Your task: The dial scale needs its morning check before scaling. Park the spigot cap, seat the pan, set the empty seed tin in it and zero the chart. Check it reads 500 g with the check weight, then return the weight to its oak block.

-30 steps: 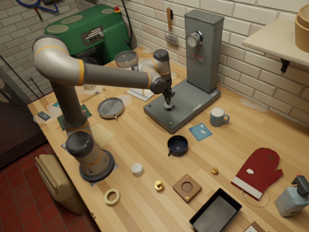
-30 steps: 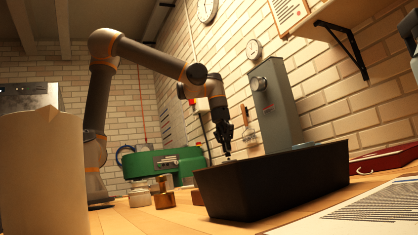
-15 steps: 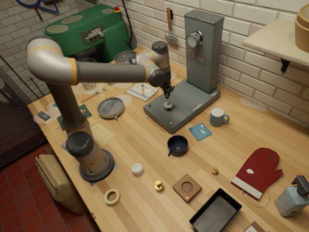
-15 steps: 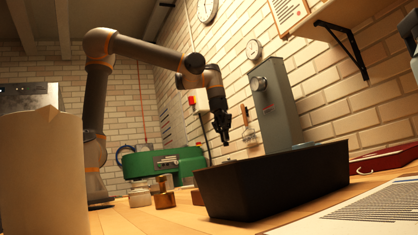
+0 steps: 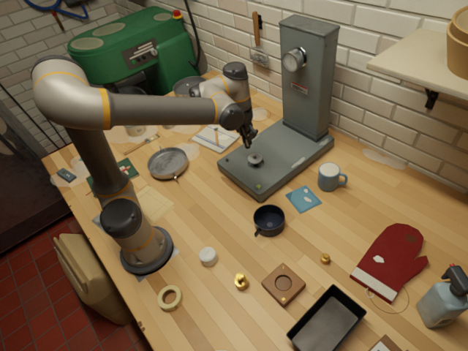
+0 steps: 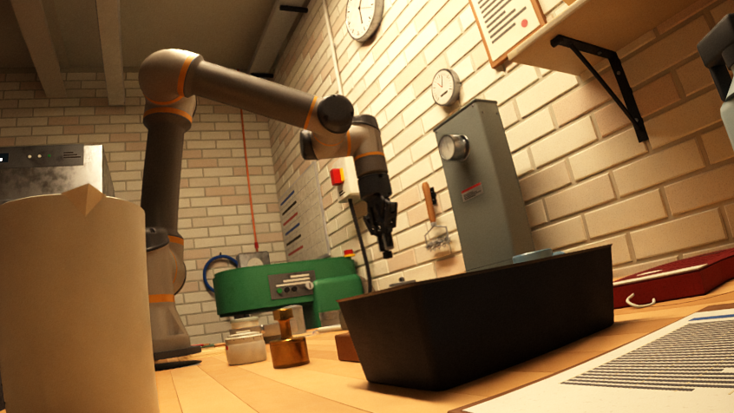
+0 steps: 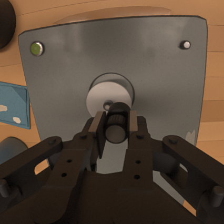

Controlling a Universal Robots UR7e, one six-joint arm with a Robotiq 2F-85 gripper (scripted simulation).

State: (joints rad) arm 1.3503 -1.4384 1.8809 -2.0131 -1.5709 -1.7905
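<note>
My gripper (image 5: 248,143) (image 6: 387,251) (image 7: 115,123) hangs above the grey dial scale's base plate (image 5: 276,156), its fingers clamped on either side of a small dark knurled spigot cap (image 7: 116,125). The round spigot hub (image 5: 255,158) (image 7: 110,97) sits on the plate right below. The steel pan (image 5: 168,163) lies on the bench left of the scale. The dark seed tin (image 5: 268,220) stands in front of the scale. A brass check weight (image 5: 241,281) (image 6: 289,348) lies beside the oak block (image 5: 283,284).
A black tray (image 5: 327,320) (image 6: 477,313) sits at the near bench edge. A mug (image 5: 330,176), blue card (image 5: 303,198), red oven mitt (image 5: 391,260), spray bottle (image 5: 443,298), white cap (image 5: 208,256) and tape ring (image 5: 169,297) lie around. A green machine (image 5: 132,49) stands behind.
</note>
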